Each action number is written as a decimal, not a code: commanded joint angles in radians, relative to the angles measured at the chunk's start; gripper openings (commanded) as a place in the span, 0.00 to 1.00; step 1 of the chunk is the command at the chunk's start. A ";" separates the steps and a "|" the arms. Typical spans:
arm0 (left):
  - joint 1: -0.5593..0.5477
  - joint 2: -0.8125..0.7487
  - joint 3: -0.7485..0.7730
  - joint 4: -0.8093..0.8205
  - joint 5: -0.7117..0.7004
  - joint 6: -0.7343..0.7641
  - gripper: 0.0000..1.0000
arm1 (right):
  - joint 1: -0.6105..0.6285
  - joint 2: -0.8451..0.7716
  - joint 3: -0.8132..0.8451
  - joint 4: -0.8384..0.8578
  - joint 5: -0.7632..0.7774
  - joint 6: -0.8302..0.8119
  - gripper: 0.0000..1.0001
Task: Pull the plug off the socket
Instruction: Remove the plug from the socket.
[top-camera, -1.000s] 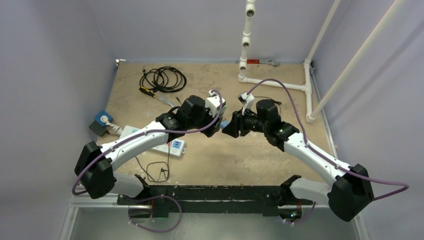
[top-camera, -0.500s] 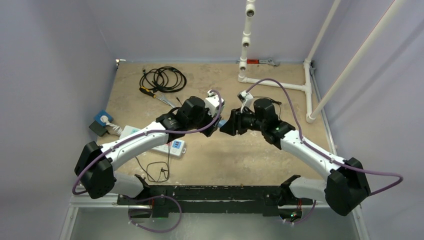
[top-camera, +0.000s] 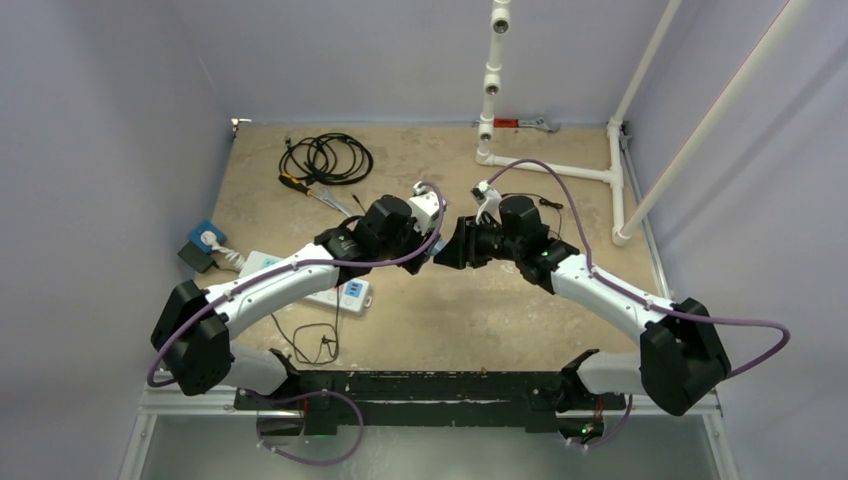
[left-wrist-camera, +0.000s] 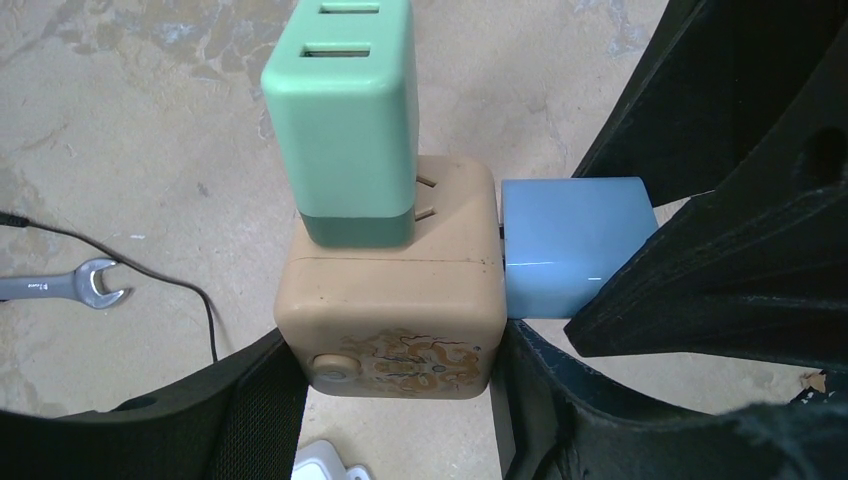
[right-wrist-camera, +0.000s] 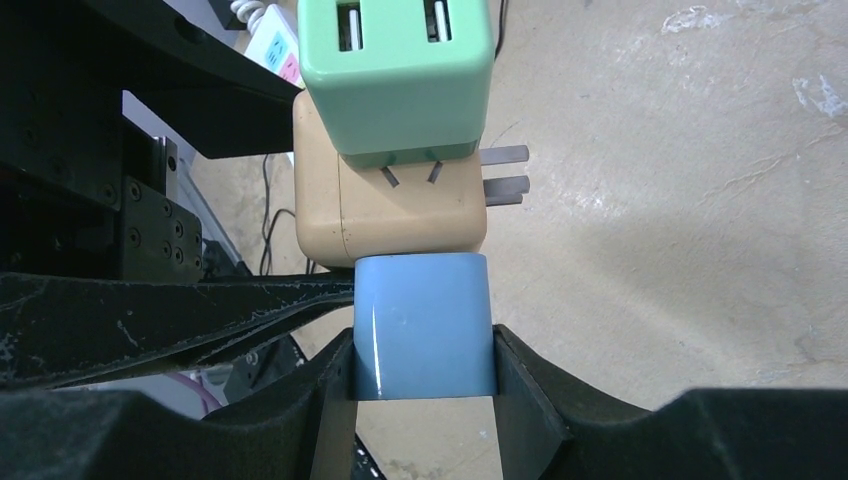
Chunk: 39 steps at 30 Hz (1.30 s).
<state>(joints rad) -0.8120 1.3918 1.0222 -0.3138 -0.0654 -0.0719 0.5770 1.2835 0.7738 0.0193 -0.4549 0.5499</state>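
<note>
Blue plug (right-wrist-camera: 424, 325): seated in the side face of the tan cube socket (left-wrist-camera: 390, 300), between my two wrists; long axis level, pointing out toward my right wrist.
Right gripper (right-wrist-camera: 424, 352): jaws clamped on the blue plug.
Left gripper (left-wrist-camera: 395, 372): jaws clamped on the tan cube socket.
Green plug (left-wrist-camera: 340, 110): upright on the socket's top.
Change: my right arm had edged leftward, closer to the left.

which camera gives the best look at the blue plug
The right wrist view: the blue plug sits centred and close, clamped in the right gripper and butting the tan socket cube. The left wrist view shows its side, partly covered. The top view hides it between the arms.
</note>
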 joint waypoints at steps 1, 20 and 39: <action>-0.008 0.009 0.003 0.029 -0.049 -0.005 0.00 | 0.011 -0.034 0.060 0.124 -0.014 0.041 0.00; 0.022 -0.027 0.011 0.015 -0.053 0.020 0.00 | 0.011 -0.191 0.038 -0.035 -0.143 -0.385 0.00; 0.023 -0.053 -0.029 0.067 -0.047 -0.012 0.00 | 0.011 -0.124 0.022 0.121 -0.005 0.007 0.00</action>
<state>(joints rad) -0.8070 1.3552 1.0157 -0.2577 -0.0319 -0.0860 0.5755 1.1606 0.7612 -0.0082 -0.4294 0.3759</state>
